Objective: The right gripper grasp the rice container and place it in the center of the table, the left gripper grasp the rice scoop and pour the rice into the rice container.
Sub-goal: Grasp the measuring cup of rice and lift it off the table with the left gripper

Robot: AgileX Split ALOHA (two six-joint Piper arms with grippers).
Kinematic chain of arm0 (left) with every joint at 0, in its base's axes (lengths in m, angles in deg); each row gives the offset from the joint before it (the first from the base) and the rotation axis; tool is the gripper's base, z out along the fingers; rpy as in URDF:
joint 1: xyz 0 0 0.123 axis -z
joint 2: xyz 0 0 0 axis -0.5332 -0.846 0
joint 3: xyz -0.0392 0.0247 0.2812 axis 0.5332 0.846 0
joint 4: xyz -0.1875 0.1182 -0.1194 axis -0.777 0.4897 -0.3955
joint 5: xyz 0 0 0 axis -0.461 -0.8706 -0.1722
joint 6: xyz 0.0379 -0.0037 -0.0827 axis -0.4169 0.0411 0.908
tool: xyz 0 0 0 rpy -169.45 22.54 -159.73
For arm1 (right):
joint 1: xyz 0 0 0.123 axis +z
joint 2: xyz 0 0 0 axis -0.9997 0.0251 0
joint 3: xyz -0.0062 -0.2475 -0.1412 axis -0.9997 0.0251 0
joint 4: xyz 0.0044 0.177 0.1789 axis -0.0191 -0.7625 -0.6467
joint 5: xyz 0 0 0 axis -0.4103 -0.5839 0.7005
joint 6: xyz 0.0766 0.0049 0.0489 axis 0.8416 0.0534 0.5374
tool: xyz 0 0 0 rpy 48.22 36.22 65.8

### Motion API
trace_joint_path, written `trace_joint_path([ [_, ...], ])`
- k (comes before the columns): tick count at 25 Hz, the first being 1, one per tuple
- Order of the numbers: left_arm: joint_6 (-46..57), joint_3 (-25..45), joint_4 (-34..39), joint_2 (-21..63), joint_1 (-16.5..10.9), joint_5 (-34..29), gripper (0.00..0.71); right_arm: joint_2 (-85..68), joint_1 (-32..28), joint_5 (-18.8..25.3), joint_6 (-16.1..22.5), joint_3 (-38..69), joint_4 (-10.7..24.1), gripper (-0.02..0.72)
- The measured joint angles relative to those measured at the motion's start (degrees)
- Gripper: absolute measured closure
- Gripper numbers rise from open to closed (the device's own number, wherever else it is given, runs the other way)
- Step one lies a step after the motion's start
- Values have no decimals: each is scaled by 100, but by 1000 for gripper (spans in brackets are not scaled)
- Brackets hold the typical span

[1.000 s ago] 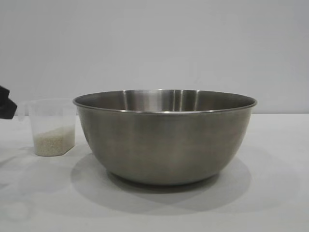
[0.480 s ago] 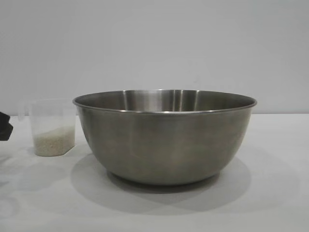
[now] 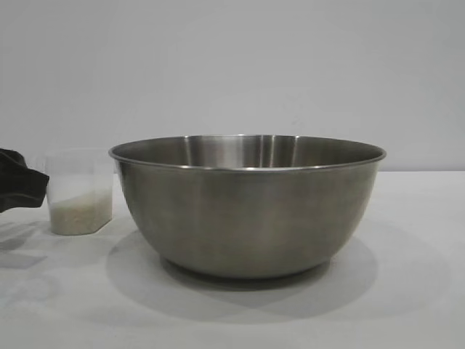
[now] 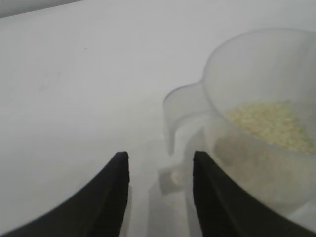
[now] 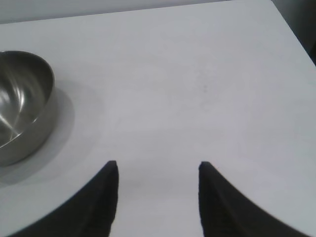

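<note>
**Left claw lines up on scoop handle; bowl already central**

Rice container (image 3: 247,207), a big stainless mixing bowl, sits upright mid-table (image 3: 407,291), so the placing step looks done. Rice scoop (image 3: 78,190), a small clear plastic measuring cup, stands upright just beside the bowl on its left in the exterior view, not visibly touching it. Rice (image 3: 80,214) fills only the lower part of the cup.

Left gripper (image 4: 159,160) is at the left edge of the exterior view, close against the scoop's outer side. In the left wrist view its fingers (image 4: 116,180) are spread apart with nothing between them; the scoop handle (image 4: 180,111) sits just ahead of the gap, slightly off toward one finger. No contact yet.

Right gripper (image 5: 157,170) hangs over bare table, well off from the bowl, jaws spread and empty, idle.

Handling, my read: the scoop is light, thin-walled and smooth, likely to skid or tip if bumped before the jaws close. The cup body looks too wide and flexible for a safe pinch, so take the handle near the rim, where it is stiffest. Keep it level during the lift, since the grains are loose and spill easily. The steel bowl is rigid, probably heavy enough to stay put during the pour, and its wide mouth is forgiving.
</note>
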State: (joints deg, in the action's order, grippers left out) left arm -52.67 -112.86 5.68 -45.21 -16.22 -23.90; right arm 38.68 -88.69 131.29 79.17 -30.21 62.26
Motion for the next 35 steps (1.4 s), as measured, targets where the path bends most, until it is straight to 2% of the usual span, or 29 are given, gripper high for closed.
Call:
trace_joint_path([
  [15,0,-608,-87,-187,0,-11,446,0,0,0,0,0,0,349],
  [18,0,-663,25,-187,0,-11,613,0,0,0,0,0,0,349],
  [21,0,-706,64,-187,0,-11,710,0,0,0,0,0,0,349],
  [25,0,-706,184,-132,0,-11,710,0,0,0,0,0,0,349],
  [30,-676,-807,755,648,0,-72,710,0,0,0,0,0,0,349],
  [35,-2187,-1365,1969,1505,0,-83,710,0,0,0,0,0,0,349],
])
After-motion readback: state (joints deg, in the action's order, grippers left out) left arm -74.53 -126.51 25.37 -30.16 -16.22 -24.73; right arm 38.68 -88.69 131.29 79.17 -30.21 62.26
